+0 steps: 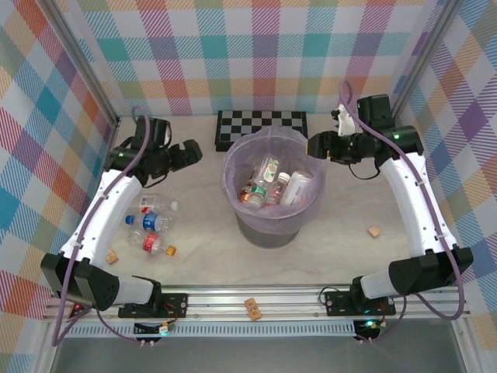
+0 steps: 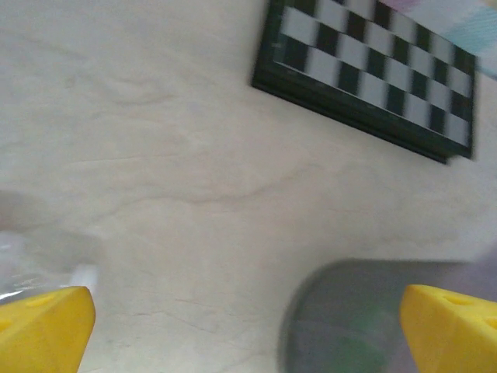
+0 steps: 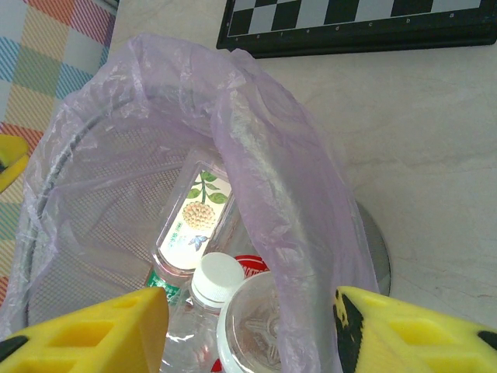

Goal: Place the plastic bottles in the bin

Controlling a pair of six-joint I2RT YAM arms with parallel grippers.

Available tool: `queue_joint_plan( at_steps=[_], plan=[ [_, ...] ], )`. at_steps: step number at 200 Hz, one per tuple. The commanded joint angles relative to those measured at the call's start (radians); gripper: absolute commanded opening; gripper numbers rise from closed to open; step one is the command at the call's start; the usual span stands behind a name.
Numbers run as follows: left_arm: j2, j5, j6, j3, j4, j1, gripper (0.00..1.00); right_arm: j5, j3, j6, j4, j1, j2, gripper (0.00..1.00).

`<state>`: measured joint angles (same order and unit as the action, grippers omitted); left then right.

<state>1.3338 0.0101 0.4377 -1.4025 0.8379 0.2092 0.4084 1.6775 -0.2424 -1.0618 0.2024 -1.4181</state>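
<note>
Lavender-lined bin (image 1: 231, 167) on tabletop (image 1: 349, 198) holds several bottles (image 1: 268, 186); three loose bottles (image 1: 152, 222) at its 8 o'clock. Left claw (image 1: 194, 151) wide open, empty; right claw (image 1: 314, 145) part-open, empty, over rim. Risk: off-centre pinch rolls a bottle away.

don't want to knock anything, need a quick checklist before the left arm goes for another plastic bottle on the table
1. round grey bin with a lavender bag liner upright, mouth open: ok
2. room in it: ok, the bottles inside lie below the rim
3. left gripper open and empty: ok, yellow fingers wide apart, nothing between
4. right gripper let go: ok, fingers apart above the bin's mouth
5. table emptied of bottles: not ok, three clear plastic bottles lie left of the bin
6. left gripper lined up over one: not ok, it hangs beside the bin, and the bottles lie nearer its arm's base
</note>
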Motion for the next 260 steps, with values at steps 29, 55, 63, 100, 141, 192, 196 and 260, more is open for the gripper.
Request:
queue_joint_plan(
  at_steps=[29, 55, 63, 100, 141, 192, 196, 260],
  plan=[
    [-0.061, -0.086, 0.110, 0.197, -0.072, -0.211, 0.92, -0.005, -0.005, 0.032, -0.006, 0.006, 0.010, 0.59],
    [-0.025, -0.071, 0.170, 0.264, -0.098, -0.283, 0.92, -0.006, -0.014, 0.034, -0.004, 0.005, 0.014, 0.59],
    [-0.009, -0.071, 0.197, 0.286, -0.113, -0.300, 0.91, -0.004, -0.016, 0.033, -0.003, 0.005, 0.015, 0.59],
    [0.071, -0.146, 0.321, 0.316, -0.104, -0.327, 0.90, 0.021, -0.040, 0.023, 0.012, 0.005, 0.020, 0.59],
    [0.122, -0.195, 0.394, 0.336, -0.102, -0.329, 0.89, 0.020, -0.052, 0.020, 0.020, 0.005, 0.024, 0.59],
    [0.219, -0.185, 0.408, 0.338, -0.114, -0.332, 0.88, 0.014, -0.062, 0.018, 0.026, 0.005, 0.023, 0.59],
    [0.223, -0.181, 0.410, 0.343, -0.120, -0.332, 0.88, 0.014, -0.062, 0.018, 0.026, 0.005, 0.022, 0.59],
    [0.292, -0.150, 0.424, 0.370, -0.181, -0.332, 0.88, 0.004, -0.065, 0.015, 0.023, 0.005, 0.028, 0.60]
  ],
)
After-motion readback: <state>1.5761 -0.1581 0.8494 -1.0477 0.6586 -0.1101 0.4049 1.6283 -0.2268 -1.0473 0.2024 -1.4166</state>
